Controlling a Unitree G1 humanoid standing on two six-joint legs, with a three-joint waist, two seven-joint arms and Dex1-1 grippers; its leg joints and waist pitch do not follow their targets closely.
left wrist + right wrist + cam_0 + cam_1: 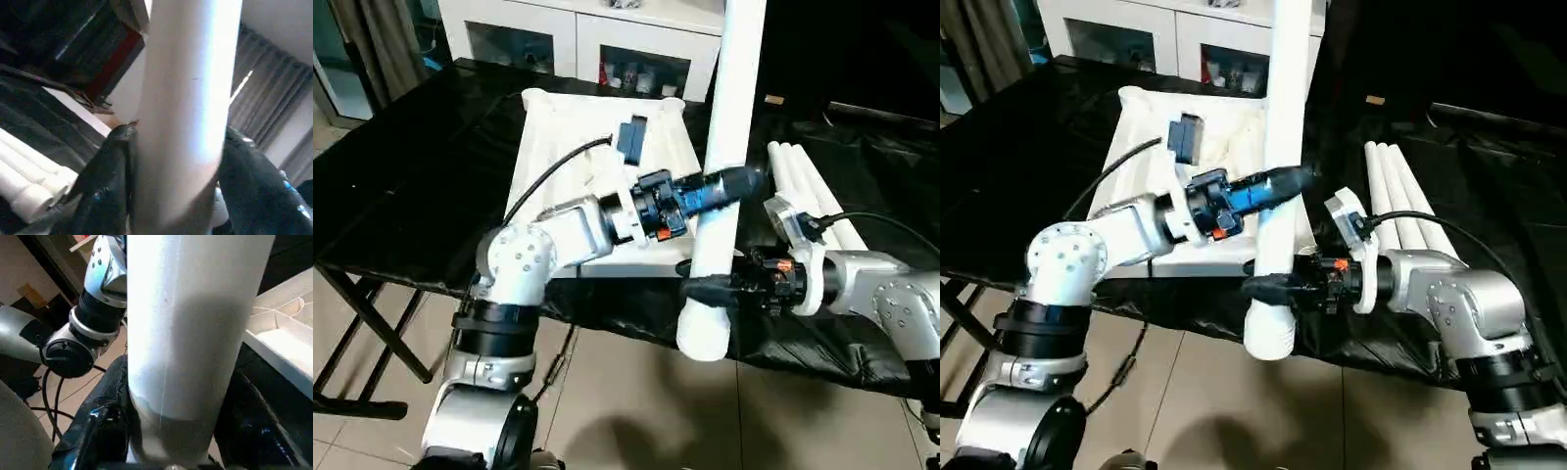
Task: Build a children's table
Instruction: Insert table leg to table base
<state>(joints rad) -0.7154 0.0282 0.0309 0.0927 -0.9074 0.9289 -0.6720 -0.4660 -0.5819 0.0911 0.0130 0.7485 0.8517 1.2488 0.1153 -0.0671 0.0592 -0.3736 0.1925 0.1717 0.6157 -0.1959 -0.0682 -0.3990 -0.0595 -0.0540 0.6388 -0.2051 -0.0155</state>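
The upright table leg (pixel 724 166), near the tabletop (pixel 570 147), is clamped low by the right gripper (pixel 707 290) and straddled higher by the left gripper (pixel 736 184), whose grip cannot be told.

Work surface is a folding table (pixel 401 196) draped in glossy black sheeting, its dark metal legs (pixel 352 333) standing on a beige tiled floor (pixel 626 411). Behind the table stands a white cabinet (pixel 578 34) with glass doors, small coloured items (pixel 631 73) visible on its shelf. Grey curtains (pixel 377 39) hang at far left; a small tan tag (pixel 773 99) lies on the black sheeting.
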